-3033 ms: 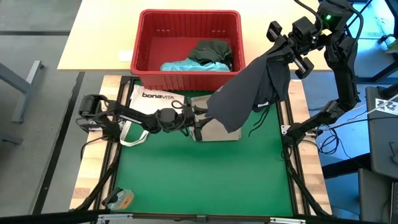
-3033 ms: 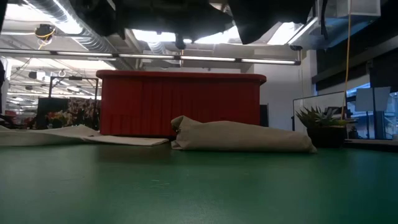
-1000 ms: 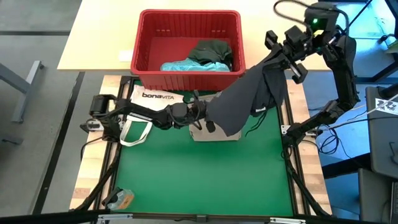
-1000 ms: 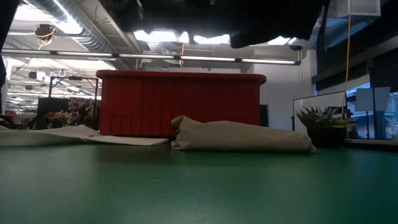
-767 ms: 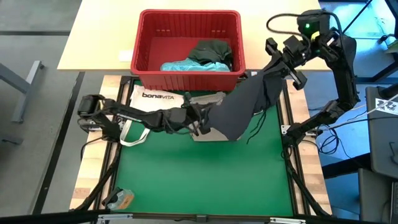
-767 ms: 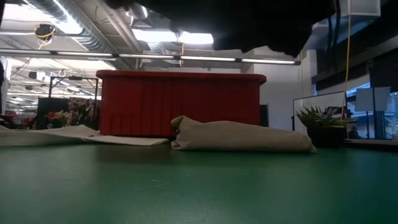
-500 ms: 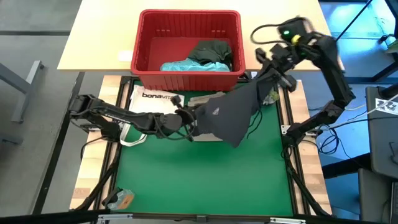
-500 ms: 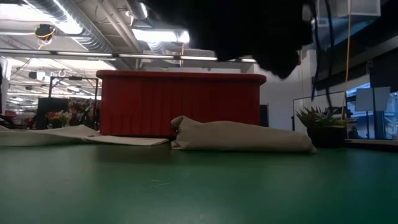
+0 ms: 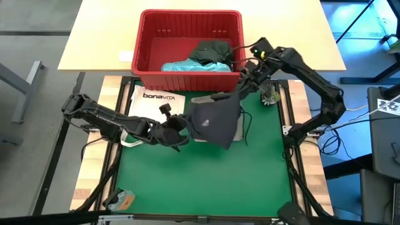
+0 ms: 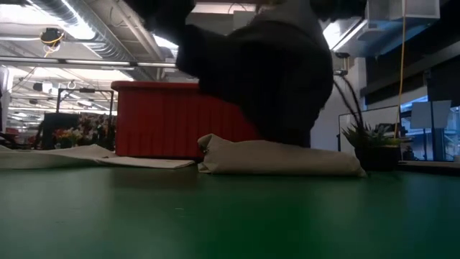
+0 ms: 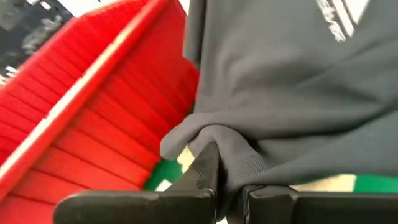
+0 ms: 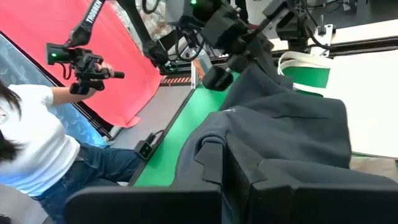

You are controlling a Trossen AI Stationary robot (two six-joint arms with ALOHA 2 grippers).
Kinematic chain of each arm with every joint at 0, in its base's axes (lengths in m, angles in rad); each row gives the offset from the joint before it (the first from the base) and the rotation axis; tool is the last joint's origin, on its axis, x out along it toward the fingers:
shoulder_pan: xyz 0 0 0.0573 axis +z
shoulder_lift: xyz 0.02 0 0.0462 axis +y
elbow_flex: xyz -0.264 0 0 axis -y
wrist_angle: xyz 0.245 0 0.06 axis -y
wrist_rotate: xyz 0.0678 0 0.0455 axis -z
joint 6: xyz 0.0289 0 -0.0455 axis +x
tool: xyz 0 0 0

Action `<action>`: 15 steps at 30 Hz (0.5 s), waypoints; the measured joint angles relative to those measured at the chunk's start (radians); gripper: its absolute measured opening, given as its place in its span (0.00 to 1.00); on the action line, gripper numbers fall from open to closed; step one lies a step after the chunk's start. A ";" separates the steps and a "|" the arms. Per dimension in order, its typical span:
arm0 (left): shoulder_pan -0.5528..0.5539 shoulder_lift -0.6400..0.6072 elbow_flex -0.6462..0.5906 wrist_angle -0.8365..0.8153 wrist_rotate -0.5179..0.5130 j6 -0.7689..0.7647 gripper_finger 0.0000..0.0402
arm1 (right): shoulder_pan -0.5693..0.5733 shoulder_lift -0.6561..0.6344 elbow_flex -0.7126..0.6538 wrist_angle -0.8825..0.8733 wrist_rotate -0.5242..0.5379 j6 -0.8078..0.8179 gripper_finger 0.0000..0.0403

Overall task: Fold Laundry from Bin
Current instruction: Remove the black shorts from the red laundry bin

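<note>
A dark grey garment point(image 9: 215, 122) with drawstrings point(image 9: 245, 128) hangs between my two grippers over the green mat. My left gripper point(image 9: 185, 128) is shut on its left part and my right gripper point(image 9: 240, 87) is shut on its far right part. In the low view the garment point(image 10: 266, 79) hangs down to the folded khaki-tan garment point(image 10: 280, 158), which lies flat on the mat in front of the red bin point(image 9: 145, 37). A turquoise garment point(image 9: 187, 65) and a dark green one point(image 9: 212, 50) lie inside the bin. My left gripper pinches a gathered fold of the grey garment point(image 11: 208, 143) between its two fingers. It comes about level from the table's left. The cloth hangs slack beyond the fingers. My right gripper pinches a bunched edge of the grey garment point(image 12: 211, 149) between its two fingers, slanting down from the table's far right. The cloth sags from there toward my left gripper.
A white tote bag point(image 9: 153, 97) lies flat at the mat's far left, beside the bin. A small object point(image 9: 122, 200) sits at the near left corner. The mat's near half point(image 9: 206, 181) is bare. A person point(image 12: 31, 146) is at the table's near side, holding a handle.
My right gripper has come down and toward the table's left, ending in front of the bin's right corner. My left gripper has gone toward the left and near edges and has turned. The grey garment, earlier stretched slanting upward, now sags low over the khaki garment.
</note>
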 joint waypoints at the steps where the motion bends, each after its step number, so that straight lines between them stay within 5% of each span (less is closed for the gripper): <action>1: -0.004 0.000 0.000 -0.025 0.017 -0.018 0.00 | 0.000 0.000 -0.021 0.027 0.006 0.000 0.00; 15: -0.014 0.000 0.000 -0.257 0.387 -0.293 0.00 | 0.001 0.002 -0.206 0.330 0.268 0.184 0.06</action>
